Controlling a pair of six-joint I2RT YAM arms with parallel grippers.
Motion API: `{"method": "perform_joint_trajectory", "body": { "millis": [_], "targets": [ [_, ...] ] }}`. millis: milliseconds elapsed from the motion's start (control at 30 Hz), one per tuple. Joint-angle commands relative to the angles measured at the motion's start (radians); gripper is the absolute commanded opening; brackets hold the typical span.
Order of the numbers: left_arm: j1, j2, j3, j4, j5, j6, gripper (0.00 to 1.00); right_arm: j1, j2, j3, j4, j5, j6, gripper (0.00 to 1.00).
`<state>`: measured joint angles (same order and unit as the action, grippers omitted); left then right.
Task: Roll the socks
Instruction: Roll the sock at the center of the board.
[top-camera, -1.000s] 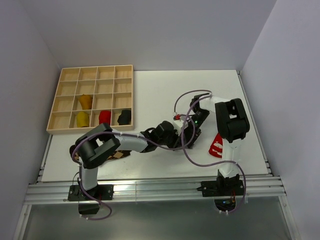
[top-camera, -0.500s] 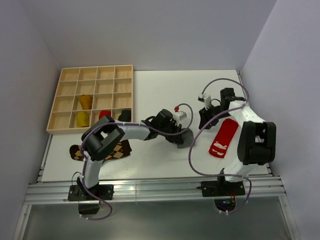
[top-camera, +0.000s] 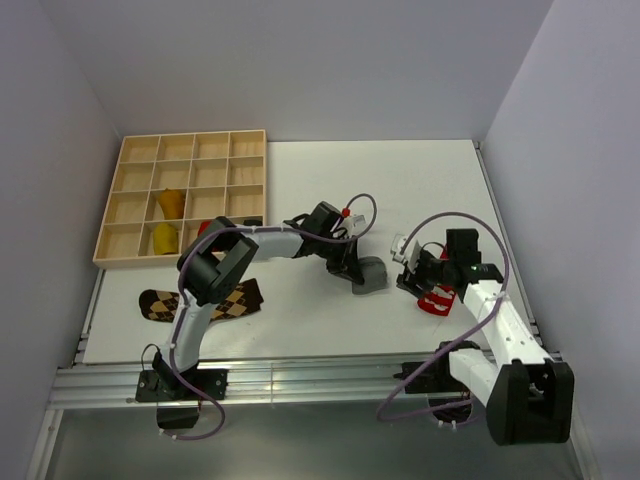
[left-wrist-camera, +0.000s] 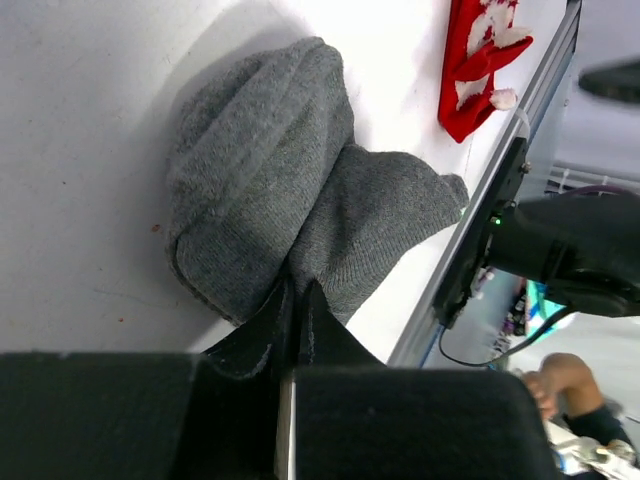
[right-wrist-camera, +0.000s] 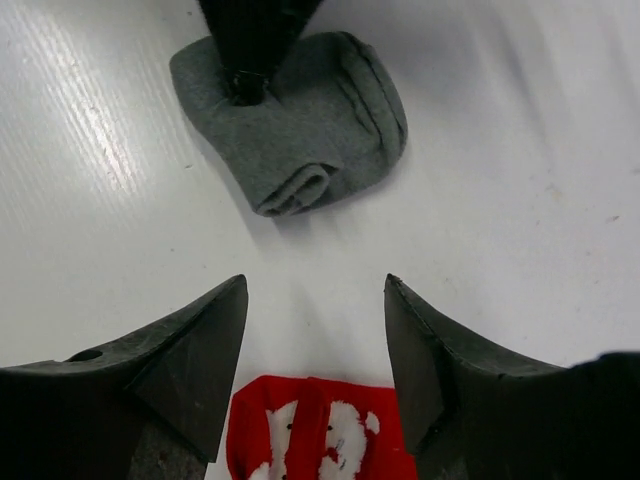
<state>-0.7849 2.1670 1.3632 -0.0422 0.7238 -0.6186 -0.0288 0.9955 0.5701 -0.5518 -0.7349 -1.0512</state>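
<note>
A plain grey sock lies partly rolled on the white table; it also shows in the left wrist view and the right wrist view. My left gripper is shut on its edge. A red sock with white marks lies to the right, partly under my right arm; its end shows in the right wrist view. My right gripper is open and empty just above that end. A brown-tan argyle sock lies flat at the front left.
A wooden compartment tray stands at the back left. It holds two mustard bundles, a red bundle and a dark bundle, mostly hidden by my left arm. The table's front rail runs along the near edge.
My right arm has lifted its gripper and moved it a little to the right and now hovers open over the red sock's end. My left gripper stays shut on the grey sock.
</note>
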Motion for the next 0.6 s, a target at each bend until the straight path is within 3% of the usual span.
{"method": "perform_joint_trajectory", "body": {
  "millis": [0, 233, 567],
  "targets": [
    [-0.001, 0.048, 0.048, -0.139, 0.018, -0.004, 0.01, 0.074, -0.052, -0.032, 0.066, -0.025, -0.102, 0.65],
    [0.01, 0.089, 0.102, -0.189, 0.023, -0.023, 0.01, 0.272, -0.067, -0.102, 0.142, 0.112, -0.125, 0.68],
    [0.018, 0.125, 0.142, -0.208, 0.06, -0.027, 0.01, 0.381, 0.044, -0.079, 0.208, 0.227, -0.144, 0.68]
  ]
}}
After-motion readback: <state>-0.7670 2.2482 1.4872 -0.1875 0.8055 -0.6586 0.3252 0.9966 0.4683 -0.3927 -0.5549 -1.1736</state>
